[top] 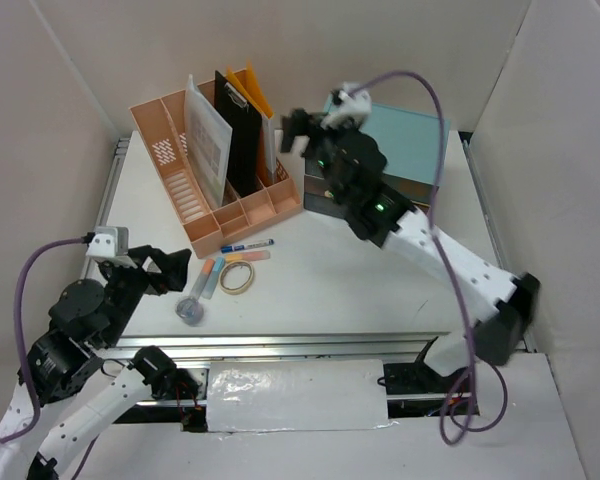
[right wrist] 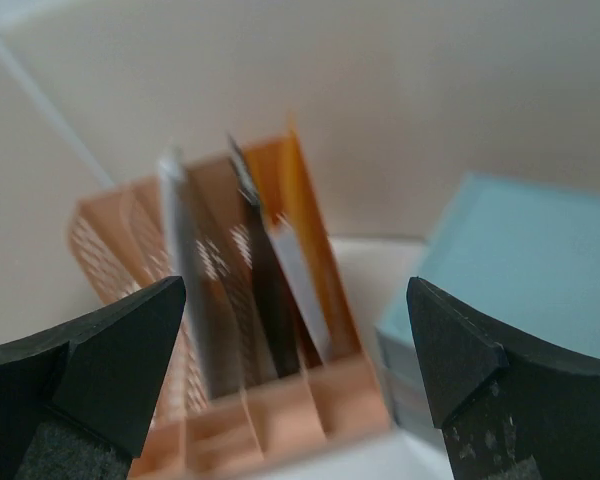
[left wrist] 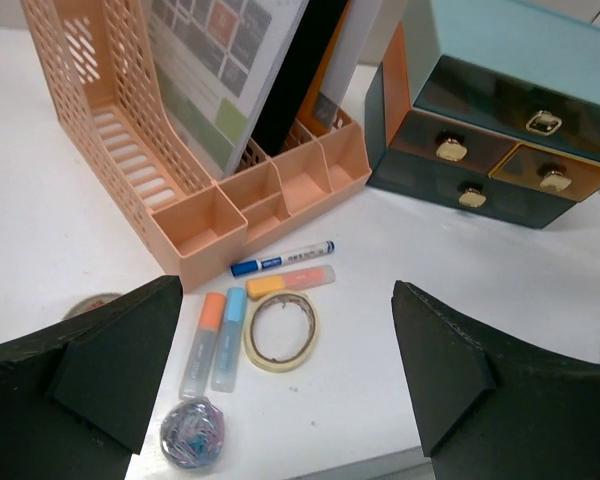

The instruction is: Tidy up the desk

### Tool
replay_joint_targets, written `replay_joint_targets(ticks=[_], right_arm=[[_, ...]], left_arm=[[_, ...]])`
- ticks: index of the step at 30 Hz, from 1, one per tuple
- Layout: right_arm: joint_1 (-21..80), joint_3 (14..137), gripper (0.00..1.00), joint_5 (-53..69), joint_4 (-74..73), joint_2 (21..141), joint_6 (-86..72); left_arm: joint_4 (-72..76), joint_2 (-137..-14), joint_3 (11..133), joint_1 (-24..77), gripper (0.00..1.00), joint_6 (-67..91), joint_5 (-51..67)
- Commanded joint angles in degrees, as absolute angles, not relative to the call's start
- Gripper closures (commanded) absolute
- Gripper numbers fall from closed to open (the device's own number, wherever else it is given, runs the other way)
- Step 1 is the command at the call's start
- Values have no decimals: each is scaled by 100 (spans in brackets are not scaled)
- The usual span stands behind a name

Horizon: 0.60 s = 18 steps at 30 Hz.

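While both stood spread and empty | left hand (top: 172,268) hung high over the large white flat rectangular worktop (top: 380,290), a cream ring of tape (left wrist: 280,331) lying on it just ahead | right hand (top: 298,130) was raised above it, a pink slotted plastic file organizer (right wrist: 280,410) ahead

On my right wrist feed the right gripper (right wrist: 295,290) is spread wide, its black fingers (right wrist: 110,360) in the two lower corners with nothing between them. Past them, blurred, I see the pink organizer (right wrist: 280,410) with a pale sheet (right wrist: 185,260), a black board (right wrist: 265,300) and an orange folder (right wrist: 305,210) standing upright in it. The teal cabinet (right wrist: 510,260) sits near it at frame right, a strip of white desk (right wrist: 370,250) between them and a wall (right wrist: 380,80) behind.
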State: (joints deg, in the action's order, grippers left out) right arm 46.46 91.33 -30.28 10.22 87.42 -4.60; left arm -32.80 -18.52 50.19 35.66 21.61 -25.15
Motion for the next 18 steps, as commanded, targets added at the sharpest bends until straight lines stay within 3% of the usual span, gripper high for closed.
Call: replay_joint_targets(ticks=[1, 5, 11, 14, 18], right_arm=[[4404, 7614, 0, -3610, 425, 7377, -1676], [4061, 6033, 2, -3614, -325, 5938, -2880], [3456, 3386, 7, -3700, 746, 4213, -4584], [3122, 2594, 7, -3263, 1624, 4016, -4964], [2997, 2452, 8, -3489, 2117, 4420, -5238]], left_arm=[[-3357, -2450, 5448, 3533, 0, 2557, -2427], [-3120, -2566, 5230, 3481, 0, 2619, -1987], [-3287, -2242, 5098, 3437, 0, 2443, -2250], [-3278, -2127, 5045, 3428, 1, 2452, -2241], [-3349, -2223, 5097, 3436, 0, 2426, -2224]])
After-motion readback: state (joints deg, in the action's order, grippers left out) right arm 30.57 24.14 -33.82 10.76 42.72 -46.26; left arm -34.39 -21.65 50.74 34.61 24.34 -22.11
